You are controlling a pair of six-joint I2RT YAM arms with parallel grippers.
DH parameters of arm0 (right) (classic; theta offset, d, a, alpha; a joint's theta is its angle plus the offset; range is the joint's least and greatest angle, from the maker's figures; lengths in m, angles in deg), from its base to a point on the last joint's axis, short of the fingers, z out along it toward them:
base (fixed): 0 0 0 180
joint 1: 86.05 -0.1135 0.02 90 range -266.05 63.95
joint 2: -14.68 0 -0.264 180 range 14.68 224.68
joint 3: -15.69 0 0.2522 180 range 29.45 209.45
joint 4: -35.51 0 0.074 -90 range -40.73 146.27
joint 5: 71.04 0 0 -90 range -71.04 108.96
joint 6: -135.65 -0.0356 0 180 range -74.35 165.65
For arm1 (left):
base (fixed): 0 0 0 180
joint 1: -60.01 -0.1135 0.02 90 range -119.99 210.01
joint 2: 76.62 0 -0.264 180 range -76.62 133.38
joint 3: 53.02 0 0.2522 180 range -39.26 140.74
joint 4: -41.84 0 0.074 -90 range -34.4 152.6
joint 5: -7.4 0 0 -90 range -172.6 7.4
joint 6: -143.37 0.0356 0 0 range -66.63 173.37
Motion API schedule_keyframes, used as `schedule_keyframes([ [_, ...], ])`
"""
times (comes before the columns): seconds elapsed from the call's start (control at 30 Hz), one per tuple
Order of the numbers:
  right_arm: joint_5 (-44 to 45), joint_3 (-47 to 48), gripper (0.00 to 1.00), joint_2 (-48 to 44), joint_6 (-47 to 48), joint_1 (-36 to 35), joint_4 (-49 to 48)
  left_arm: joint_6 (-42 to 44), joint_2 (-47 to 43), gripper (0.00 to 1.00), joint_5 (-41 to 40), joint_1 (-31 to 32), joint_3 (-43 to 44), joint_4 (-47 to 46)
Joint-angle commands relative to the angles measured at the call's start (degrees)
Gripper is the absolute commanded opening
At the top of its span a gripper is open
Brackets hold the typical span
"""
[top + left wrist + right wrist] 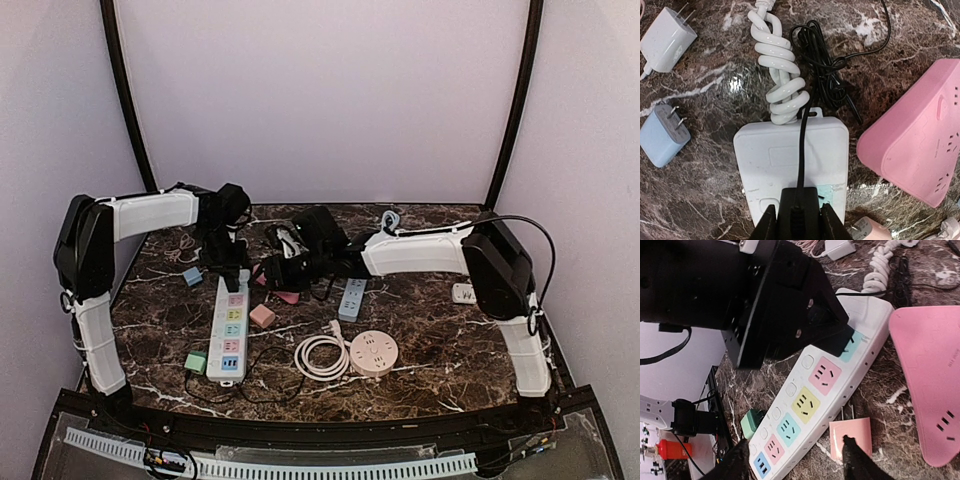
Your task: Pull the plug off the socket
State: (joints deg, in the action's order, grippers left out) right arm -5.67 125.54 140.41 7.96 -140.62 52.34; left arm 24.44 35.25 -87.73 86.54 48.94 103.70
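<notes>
Since the plug (798, 207) sits in the end outlet of the white strip (790, 150), the left jaws are set on it from above and clenched on its two sides, a finger (766, 226) against each flank, a hold suited to a straight lift. Its black cord (801, 125) runs ahead of the jaws over the strip's end, beside a coiled white cable (782, 75). How deep the prongs are seated is hidden under the plug, and the fingers are cut off by the bottom edge.

From the right wrist, the right jaws are released and grasp nothing. One finger (854, 460) overlaps a pink adapter (852, 432), and the strip's lower outlets lie between the two; likely they are there to pin the strip down. The left arm (740, 295) blocks the plug here.

From the top, both jaws merge into dark wrist housings at the strip's far end, so neither grip can be made out.
</notes>
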Motion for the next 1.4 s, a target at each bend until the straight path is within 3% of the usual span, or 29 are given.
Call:
schedule_keyframes([
  [0.0,-6.7,6.8,0.46,6.7,-4.7,-1.2,-2.5,-3.3,-4.8,0.01,2.0,2.3,-3.8,3.3],
  [0.17,-9.8,10.4,0.2,11.7,-9.2,-2.0,-5.0,-5.9,-7.0,0.0,2.4,4.0,-6.5,2.8],
  [0.4,-13.1,13.8,0.0,16.8,-15.8,-2.5,-7.4,-8.1,-8.5,0.0,2.5,5.5,-8.6,2.3],
  [0.63,-11.9,14.5,0.0,19.4,-21.2,-2.6,-6.0,-8.9,-9.6,0.0,1.6,5.9,-8.5,2.4],
  [1.03,-6.4,18.2,0.0,22.4,-23.8,-3.0,4.4,-9.5,-12.6,0.0,-0.9,6.2,-6.1,2.6],
  [1.37,-5.0,17.8,0.0,23.1,-27.0,-2.6,5.5,-10.5,-15.1,0.0,-2.8,8.1,-7.7,0.3],
])
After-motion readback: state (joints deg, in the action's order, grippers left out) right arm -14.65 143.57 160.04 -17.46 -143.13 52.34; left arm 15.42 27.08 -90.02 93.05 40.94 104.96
